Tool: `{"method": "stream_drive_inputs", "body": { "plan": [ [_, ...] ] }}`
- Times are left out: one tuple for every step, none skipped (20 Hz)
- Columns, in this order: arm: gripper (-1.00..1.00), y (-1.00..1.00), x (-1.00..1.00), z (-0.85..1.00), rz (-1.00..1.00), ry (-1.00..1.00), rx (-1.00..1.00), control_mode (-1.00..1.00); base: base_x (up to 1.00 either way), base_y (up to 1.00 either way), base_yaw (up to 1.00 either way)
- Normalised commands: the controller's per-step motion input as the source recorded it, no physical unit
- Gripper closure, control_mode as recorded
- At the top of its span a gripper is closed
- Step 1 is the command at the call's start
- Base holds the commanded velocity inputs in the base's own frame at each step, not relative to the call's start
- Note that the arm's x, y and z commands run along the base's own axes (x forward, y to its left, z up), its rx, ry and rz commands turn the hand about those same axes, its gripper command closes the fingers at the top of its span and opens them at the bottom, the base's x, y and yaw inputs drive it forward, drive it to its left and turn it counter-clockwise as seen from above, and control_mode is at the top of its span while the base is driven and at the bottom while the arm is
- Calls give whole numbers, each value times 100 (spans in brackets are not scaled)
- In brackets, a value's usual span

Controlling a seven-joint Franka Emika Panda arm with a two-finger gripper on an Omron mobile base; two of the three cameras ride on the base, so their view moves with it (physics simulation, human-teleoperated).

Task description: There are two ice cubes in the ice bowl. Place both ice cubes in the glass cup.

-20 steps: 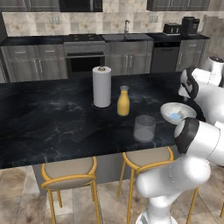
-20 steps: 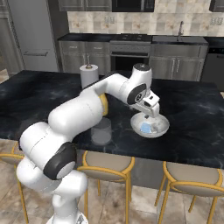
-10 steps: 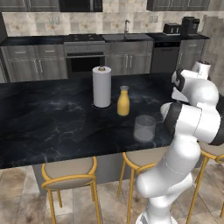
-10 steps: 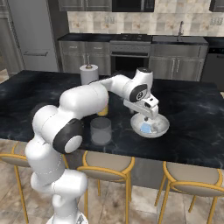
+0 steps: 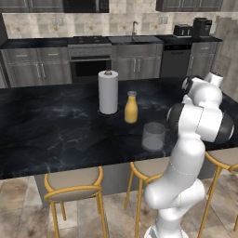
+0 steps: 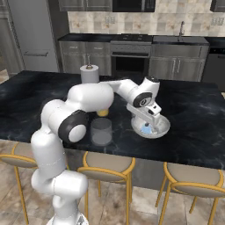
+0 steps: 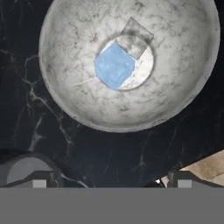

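Black marble counter (image 6: 193, 127) below, the arm hangs its empty, wide-spread fingers (image 7: 111, 179) above the ice bowl (image 7: 74, 94).

On the counter (image 6: 193, 127), the ice bowl (image 6: 161, 127) sits right of the glass cup (image 6: 101, 131) with both ice cubes (image 7: 114, 65) touching in its middle, while the orange bottle (image 5: 131, 108) and paper towel roll (image 5: 108, 92) stand behind the cup.
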Motion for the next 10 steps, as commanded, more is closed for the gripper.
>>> {"method": "stream_drive_inputs", "body": {
  "plan": [
    [-100,0,31,-12,0,0,0,-100,0,0,0],
    [-100,0,33,-11,0,0,0,-100,0,0,0],
    [-100,0,34,-9,0,0,0,-100,0,0,0],
    [-100,-1,36,-9,0,0,0,-100,0,0,0],
    [-100,-6,35,-11,0,0,0,-100,0,0,0],
    [-100,-10,34,-16,0,0,0,-100,0,0,0],
    [-100,-16,29,-17,0,0,0,-100,0,0,0],
    [-100,-19,27,-20,0,0,0,-100,0,0,0],
    [-100,-21,26,-22,0,0,0,-100,0,0,0],
    [-100,-23,21,-26,0,0,0,-100,0,0,0]
  ]
}}
